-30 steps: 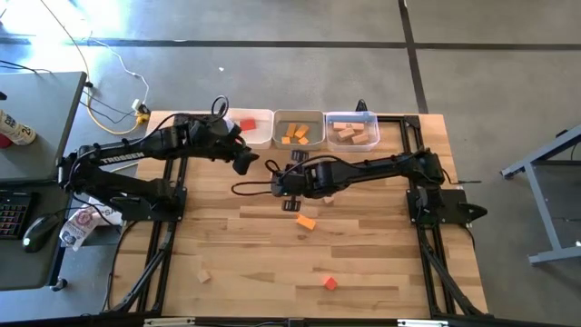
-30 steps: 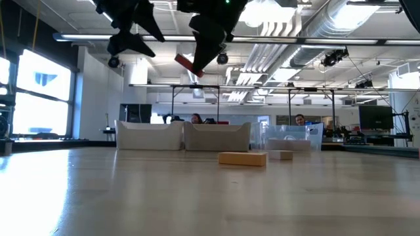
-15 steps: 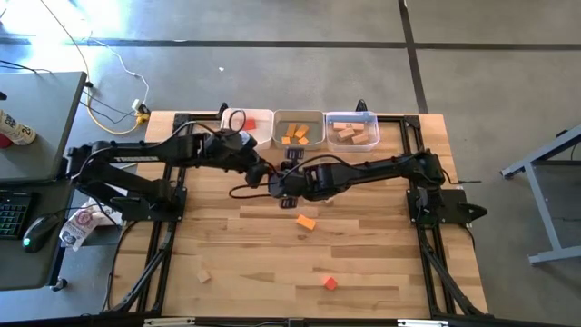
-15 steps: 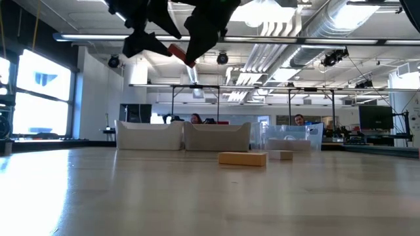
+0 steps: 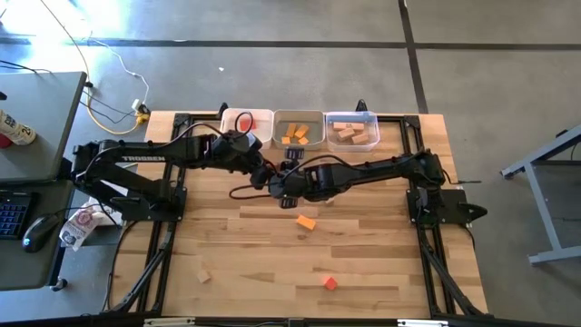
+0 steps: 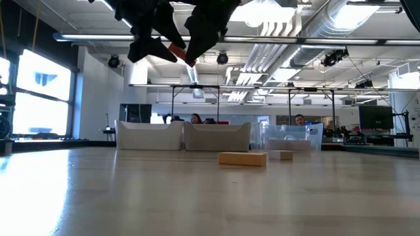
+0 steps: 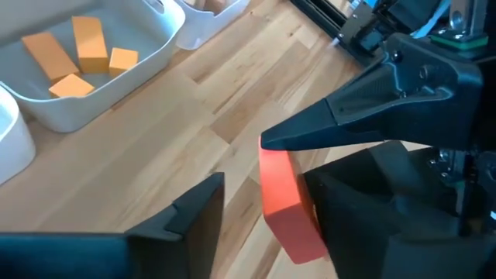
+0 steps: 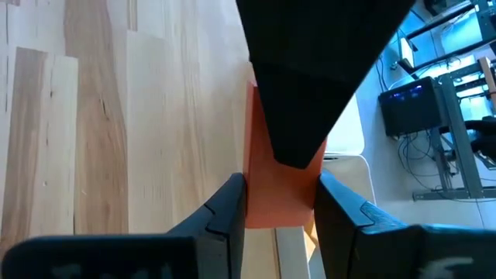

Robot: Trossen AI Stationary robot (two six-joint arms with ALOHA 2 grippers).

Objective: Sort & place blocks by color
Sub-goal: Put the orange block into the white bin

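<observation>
- Where the two arms meet above the table's middle, just in front of the bins, I see my right gripper (image 8: 280, 203) pinching a red block (image 7: 288, 203), one finger on each side of it.
- The block is up in the air, well clear of the table (image 5: 363, 254); the low view shows it as a small red patch (image 6: 176, 50) between the two dark claws.
- My left gripper (image 7: 263, 213) is at the same block, its fingers spread either side of it; one finger (image 7: 200, 211) stands clearly apart from the red face, and I cannot tell whether the other touches.
- From above, the two grippers sit tip to tip, left (image 5: 260, 173) and right (image 5: 283, 182).
- Three bins line the far edge: the left bin (image 5: 259, 116) holds a red piece, the middle bin (image 5: 315, 118) orange blocks (image 5: 294, 134), the right bin (image 5: 368, 118) pale wood blocks (image 5: 349, 133).
- Loose on the table: an orange block (image 5: 306, 222) just in front of the grippers, a red cube (image 5: 329, 283) near the front edge, a pale piece (image 5: 204, 275) at the front left.
- The low view shows an orange bar (image 6: 242, 158) lying flat, with a smaller pale piece (image 6: 281, 155) near it.
</observation>
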